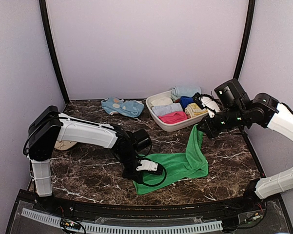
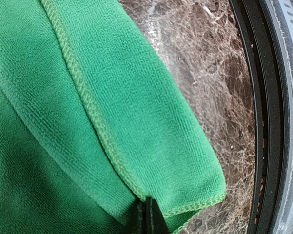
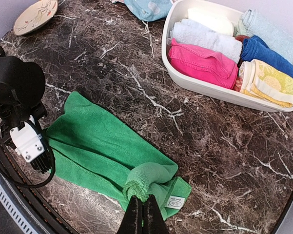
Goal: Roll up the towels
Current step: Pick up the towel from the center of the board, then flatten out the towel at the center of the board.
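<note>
Green terry towel (image 1: pixel 180 165) lies lower centre on the marbled tabletop (image 1: pixel 224 156). The left hand (image 1: pixel 142 174) is clamped on its near edge, and the closed right hand (image 1: pixel 201 129) lifts its right corner. Just behind, at centre right, stands a white plastic tub (image 1: pixel 166 126) of rolled cloths.

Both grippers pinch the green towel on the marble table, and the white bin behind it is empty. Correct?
Not quite: the white bin is full of rolled towels, as the right wrist view shows. The left gripper and right gripper do pinch the green towel.
</note>
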`<state>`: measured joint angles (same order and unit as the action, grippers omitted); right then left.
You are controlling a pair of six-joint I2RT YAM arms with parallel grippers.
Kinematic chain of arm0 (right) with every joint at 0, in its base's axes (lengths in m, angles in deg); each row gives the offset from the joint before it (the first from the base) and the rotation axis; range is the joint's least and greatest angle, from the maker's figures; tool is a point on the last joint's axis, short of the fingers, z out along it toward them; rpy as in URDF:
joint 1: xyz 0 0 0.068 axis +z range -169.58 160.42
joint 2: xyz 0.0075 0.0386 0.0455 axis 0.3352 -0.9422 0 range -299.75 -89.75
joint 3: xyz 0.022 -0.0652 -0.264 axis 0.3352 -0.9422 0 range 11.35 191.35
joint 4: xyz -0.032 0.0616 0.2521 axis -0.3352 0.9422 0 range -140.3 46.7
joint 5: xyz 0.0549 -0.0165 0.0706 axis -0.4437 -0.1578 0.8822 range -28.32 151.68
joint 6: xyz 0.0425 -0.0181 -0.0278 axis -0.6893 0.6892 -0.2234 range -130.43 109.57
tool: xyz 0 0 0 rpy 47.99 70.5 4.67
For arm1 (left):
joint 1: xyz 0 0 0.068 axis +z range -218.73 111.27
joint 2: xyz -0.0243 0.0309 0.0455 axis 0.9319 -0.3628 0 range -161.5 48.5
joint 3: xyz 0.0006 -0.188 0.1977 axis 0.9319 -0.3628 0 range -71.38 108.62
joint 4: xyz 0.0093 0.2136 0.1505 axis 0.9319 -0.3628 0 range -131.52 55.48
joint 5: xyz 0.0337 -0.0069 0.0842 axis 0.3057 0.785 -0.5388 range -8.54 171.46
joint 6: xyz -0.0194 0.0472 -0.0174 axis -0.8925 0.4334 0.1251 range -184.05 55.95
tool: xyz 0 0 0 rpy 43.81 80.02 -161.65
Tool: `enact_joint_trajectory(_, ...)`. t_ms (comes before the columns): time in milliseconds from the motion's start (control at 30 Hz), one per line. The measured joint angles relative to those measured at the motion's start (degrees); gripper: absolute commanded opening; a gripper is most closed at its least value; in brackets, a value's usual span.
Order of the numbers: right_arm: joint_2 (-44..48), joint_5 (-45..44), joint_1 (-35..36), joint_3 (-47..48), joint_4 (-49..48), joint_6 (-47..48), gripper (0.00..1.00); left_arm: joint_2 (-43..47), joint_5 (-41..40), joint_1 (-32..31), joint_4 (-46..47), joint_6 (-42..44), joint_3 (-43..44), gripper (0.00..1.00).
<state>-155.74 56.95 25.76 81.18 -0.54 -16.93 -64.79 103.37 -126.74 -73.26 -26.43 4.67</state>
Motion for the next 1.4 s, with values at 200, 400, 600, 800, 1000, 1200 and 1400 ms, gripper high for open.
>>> enact_joint_trajectory(200, 0.00, -0.24, -0.04, 0.00, 0.02, 0.24, 0.00, -0.26, 0.28, 1.90, -4.66, -0.35, 4.04, 0.00)
enact_joint_trajectory(400, 0.00, -0.48, -0.48, 0.74, 0.04, 0.66, 0.00, 4.48, 1.46, 10.51, -10.36, 0.42, 9.01, 0.00)
enact_joint_trajectory(600, -0.48, -0.46, -0.92, 4.44, -0.04, 1.49, 0.00, 15.08, -0.52, 17.64, -14.29, 1.97, 10.86, 0.00)
enact_joint_trajectory(800, -1.05, -1.18, -1.70, 9.09, -0.46, 1.81, 0.00, 26.18, -9.22, 26.88, -10.80, 3.28, 10.88, 0.00)
enact_joint_trajectory(1000, -1.66, -0.35, -1.92, 11.54, -0.15, 1.70, 0.00, 36.13, -16.63, 33.57, -7.98, 6.73, 11.10, 0.00)
enact_joint_trajectory(1200, -0.31, 2.97, -1.92, 12.46, 0.68, -0.02, 0.00, 44.22, -18.08, 33.09, -11.45, 8.74, 11.61, 0.00)
enact_joint_trajectory(1400, 4.76, 6.23, -1.92, 12.52, 2.80, -3.19, 0.00, 51.89, -18.43, 33.09, -18.93, 9.40, 13.60, 0.00)
